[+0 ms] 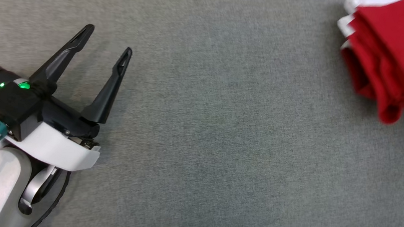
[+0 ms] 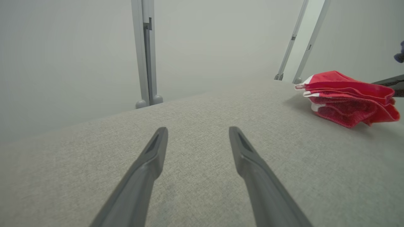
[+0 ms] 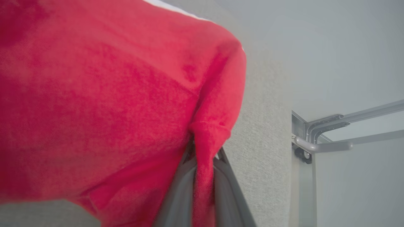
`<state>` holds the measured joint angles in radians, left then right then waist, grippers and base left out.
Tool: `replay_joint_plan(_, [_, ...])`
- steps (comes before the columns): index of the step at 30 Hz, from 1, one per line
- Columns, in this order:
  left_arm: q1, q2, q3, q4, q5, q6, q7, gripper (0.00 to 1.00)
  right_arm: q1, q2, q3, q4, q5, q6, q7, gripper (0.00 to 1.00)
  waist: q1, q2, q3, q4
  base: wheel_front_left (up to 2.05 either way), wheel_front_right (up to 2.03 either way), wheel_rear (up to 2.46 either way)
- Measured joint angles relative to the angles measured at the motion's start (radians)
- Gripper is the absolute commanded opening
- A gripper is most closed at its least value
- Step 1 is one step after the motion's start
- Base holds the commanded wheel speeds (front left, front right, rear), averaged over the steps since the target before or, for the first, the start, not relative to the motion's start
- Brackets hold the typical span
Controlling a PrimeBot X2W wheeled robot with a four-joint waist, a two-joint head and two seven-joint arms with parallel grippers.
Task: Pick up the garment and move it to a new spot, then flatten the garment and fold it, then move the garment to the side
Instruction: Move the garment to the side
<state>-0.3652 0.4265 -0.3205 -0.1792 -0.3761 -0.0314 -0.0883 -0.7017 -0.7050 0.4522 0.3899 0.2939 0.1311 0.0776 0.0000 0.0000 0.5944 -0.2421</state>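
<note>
Pinching fold of red garment (image 1: 398, 49) in right gripper (image 3: 203, 153); left gripper (image 1: 109, 39) spread, empty, well to garment's left.

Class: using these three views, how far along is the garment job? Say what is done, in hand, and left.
Done, apparently: the red garment is in stacked layers, so folding looks finished. In hand: the right gripper is clamped on a fold of it; the left gripper is open, holding nothing. Left: setting it aside on the grey surface and letting go.
</note>
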Motion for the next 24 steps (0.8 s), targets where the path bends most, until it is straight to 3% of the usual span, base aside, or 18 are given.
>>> replay_joint_plan(9, [-0.03, 0.005, -0.014, -0.047, 0.013, 0.002, 0.022, 1.0, -0.06, -0.052, -0.115, 0.119, -0.112, 0.0, -0.048, 0.0, 0.0, 0.0, 0.091, -0.035, 0.0, 0.0, 0.0])
replay_joint_plan(17, [-0.031, 0.01, -0.007, -0.068, 0.01, 0.009, 0.022, 1.0, -0.092, -0.021, -0.195, 0.193, -0.192, 0.0, -0.089, 0.0, 0.0, 0.0, 0.116, -0.026, 0.0, 0.0, 0.0])
replay_joint_plan(19, [-0.031, 0.01, -0.007, -0.068, 0.009, 0.011, 0.02, 1.0, -0.093, -0.005, -0.221, 0.212, -0.198, 0.0, -0.1, 0.38, 0.0001, 0.0, 0.116, -0.023, 0.0, 0.0, 0.0])
replay_joint_plan(20, [-0.031, 0.011, -0.007, -0.068, 0.01, 0.015, 0.017, 1.0, -0.095, 0.007, -0.239, 0.225, -0.199, 0.0, -0.101, 0.74, 0.0, 0.0, 0.116, -0.022, 0.0, 0.0, 0.0])
replay_joint_plan(21, [-0.031, 0.011, -0.006, -0.067, 0.012, 0.015, 0.016, 1.0, -0.097, 0.013, -0.255, 0.237, -0.207, 0.0, -0.106, 1.0, 0.0, 0.0, 0.115, -0.022, 0.0, 0.0, 0.0])
replay_joint_plan(24, [-0.031, 0.008, -0.008, -0.059, 0.011, 0.017, 0.008, 1.0, -0.097, 0.038, -0.306, 0.272, -0.215, 0.0, -0.127, 1.0, 0.0, 0.0, 0.107, -0.019, 0.0, 0.0, 0.0])
